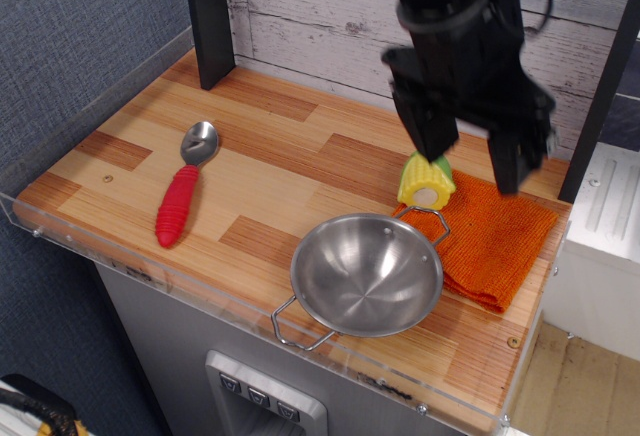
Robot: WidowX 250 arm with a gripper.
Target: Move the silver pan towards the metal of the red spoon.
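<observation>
The silver pan (366, 274) sits upright near the front edge of the wooden counter, one wire handle toward the front, the other touching the orange cloth. The red spoon (182, 194) lies at the left, red handle toward the front, metal bowl (199, 142) toward the back. My gripper (472, 161) hangs open above the back right of the counter, over the corn and cloth, behind and right of the pan. Its two black fingers (508, 159) point down and hold nothing.
A yellow-green toy corn (426, 179) stands at the cloth's back left corner, partly behind my left finger. An orange cloth (491, 234) lies at the right. A clear acrylic rim (140, 256) edges the counter. A black post (208, 22) stands at the back left.
</observation>
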